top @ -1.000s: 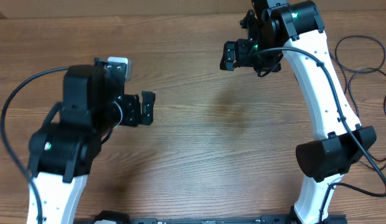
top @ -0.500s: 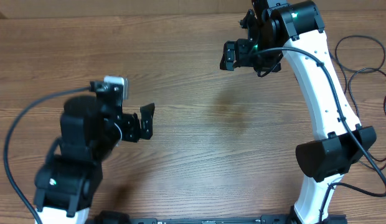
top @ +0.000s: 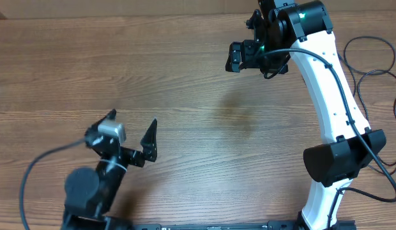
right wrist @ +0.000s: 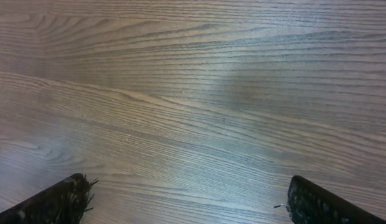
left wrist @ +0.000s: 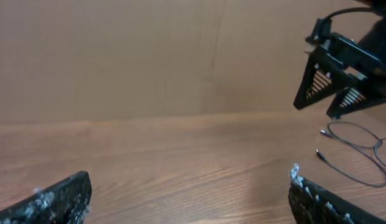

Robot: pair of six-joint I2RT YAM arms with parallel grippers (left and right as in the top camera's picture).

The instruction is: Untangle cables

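Observation:
The cables (left wrist: 353, 134) are thin black cords lying in loose loops on the wooden table at the far right of the left wrist view, with a small plug end (left wrist: 319, 152) showing. From overhead they run along the table's right edge (top: 377, 71), behind the right arm. My left gripper (top: 129, 128) is near the front left, tilted up, open and empty (left wrist: 190, 200). At the back centre-right my right gripper (top: 238, 57) hangs above bare wood, open with nothing between its fingers (right wrist: 190, 200). It also shows in the left wrist view (left wrist: 333, 81). Neither gripper touches a cable.
The white right arm (top: 332, 96) with its thicker black wiring stands between the table's middle and the cables. A brown cardboard wall (left wrist: 149, 56) closes the far side of the table.
My left arm has drawn back toward the front edge and tipped its gripper upward, still open. The right arm has not moved.

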